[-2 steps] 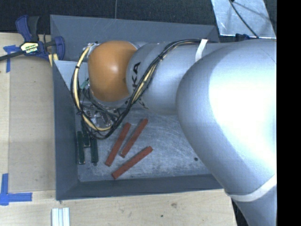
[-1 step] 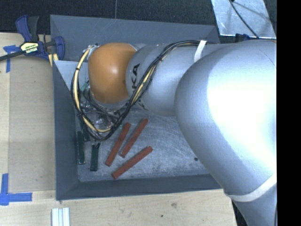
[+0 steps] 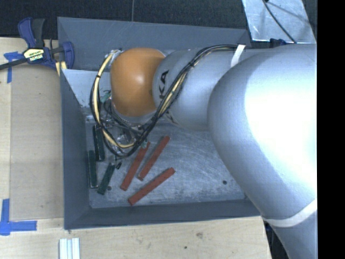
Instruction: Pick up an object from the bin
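Down at the view's left end of the grey bin (image 3: 74, 198), under the arm's orange cover (image 3: 135, 80), I see the end effector (image 3: 118, 140) low among its cables (image 3: 99, 90); whether it is spread or pressed together I cannot tell. Dark green sticks (image 3: 92, 169) lie just beside it along the left wall, and three reddish-brown sticks (image 3: 152, 185) lie slantwise on the floor toward the middle

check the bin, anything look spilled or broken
Nothing stands out: three brown sticks lie loose on the bin floor, dark pieces along its left wall, all inside, none visibly broken.
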